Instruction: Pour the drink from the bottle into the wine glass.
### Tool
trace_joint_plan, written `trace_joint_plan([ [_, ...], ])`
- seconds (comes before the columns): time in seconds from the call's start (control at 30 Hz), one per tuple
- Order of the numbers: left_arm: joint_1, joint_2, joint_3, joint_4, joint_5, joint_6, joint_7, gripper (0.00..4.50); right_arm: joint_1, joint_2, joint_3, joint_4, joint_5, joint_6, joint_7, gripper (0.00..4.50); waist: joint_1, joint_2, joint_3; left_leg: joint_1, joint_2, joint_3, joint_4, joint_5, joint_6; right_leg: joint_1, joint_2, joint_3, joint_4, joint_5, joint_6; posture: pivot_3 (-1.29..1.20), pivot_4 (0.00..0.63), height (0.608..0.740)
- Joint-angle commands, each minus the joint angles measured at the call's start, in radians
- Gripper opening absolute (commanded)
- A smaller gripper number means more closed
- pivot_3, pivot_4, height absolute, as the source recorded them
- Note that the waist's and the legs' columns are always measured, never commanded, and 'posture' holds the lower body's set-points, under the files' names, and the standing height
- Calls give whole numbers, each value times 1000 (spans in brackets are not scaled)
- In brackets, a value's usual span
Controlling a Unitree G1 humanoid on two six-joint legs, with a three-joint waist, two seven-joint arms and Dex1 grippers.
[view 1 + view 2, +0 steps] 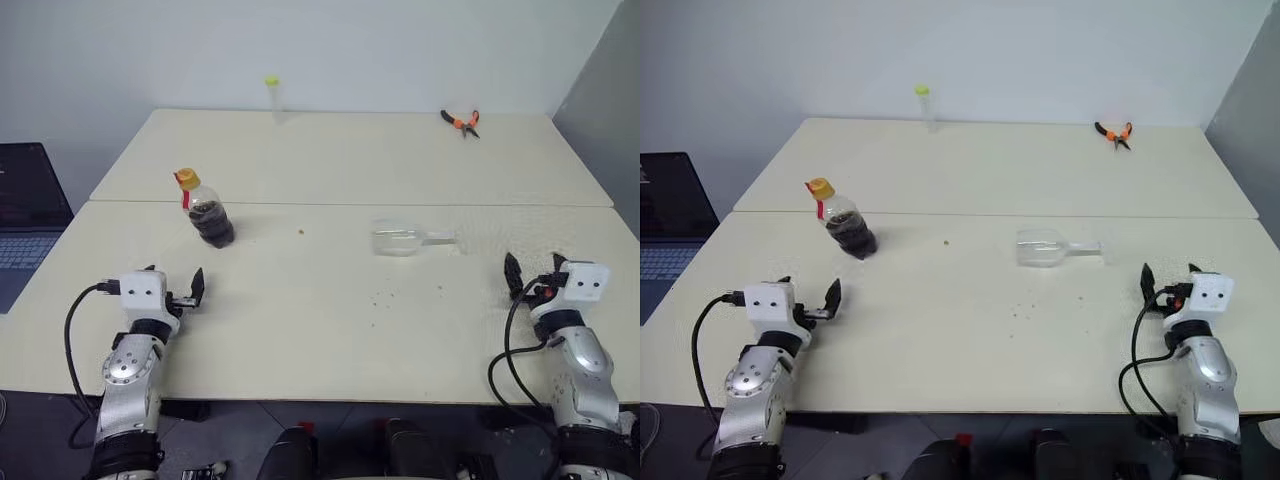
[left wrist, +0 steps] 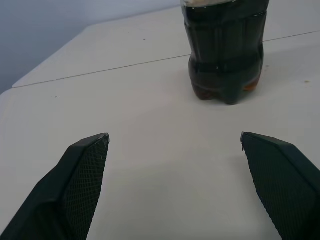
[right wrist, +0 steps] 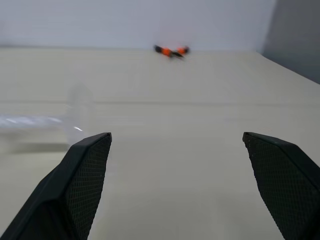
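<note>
Both grippers (image 1: 172,284) (image 1: 533,270) level, spread, empty

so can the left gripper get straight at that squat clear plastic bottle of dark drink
Probably yes: the left gripper is open and faces the squat clear plastic bottle, with only bare table between them.

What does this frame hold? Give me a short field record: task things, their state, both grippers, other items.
bottle: upright on the table, yellow-orange cap on, dark drink inside
wine glass: lying on its side, empty, stem toward the robot's right
left gripper: open, empty, short of the bottle
right gripper: open, empty, right of the glass
pliers: orange-handled, far right of the table
tube: thin, clear, yellow top, at the far edge
laptop: at the robot's left
pour: not begun
</note>
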Motion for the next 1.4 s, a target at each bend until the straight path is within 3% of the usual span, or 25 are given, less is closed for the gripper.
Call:
trace_joint_plan([
  [0.03,-31,32,19,-31,-13,7,-13,4451,34,-67,37,-220,103,110,104,4500,1,0,0,0,0,0,0,0,0,0,0,0,0,0,0,0,150,740],
  [0.2,-90,59,4,-1,-8,14,-45,4451,70,-223,118,-455,172,260,245,4500,3,0,1,-2,-1,-3,1,0,0,0,0,-2,-3,0,0,0,150,740],
  [0.4,-150,87,-40,41,3,56,-107,4451,10,-335,181,-584,303,450,323,4500,3,-1,1,-2,-1,-3,1,0,0,1,0,-3,-3,0,0,0,150,740],
  [0.7,-273,78,-74,169,6,46,-178,4451,-99,-317,278,-573,288,477,362,4500,4,-5,3,-4,-1,-5,1,0,0,0,0,-4,-5,0,0,0,150,740],
  [1.4,-672,46,-82,746,44,-146,-154,4451,-179,-244,336,-531,201,457,383,4500,3,-7,5,-5,-2,-5,2,0,-1,0,0,-6,-4,0,1,0,150,740],
])
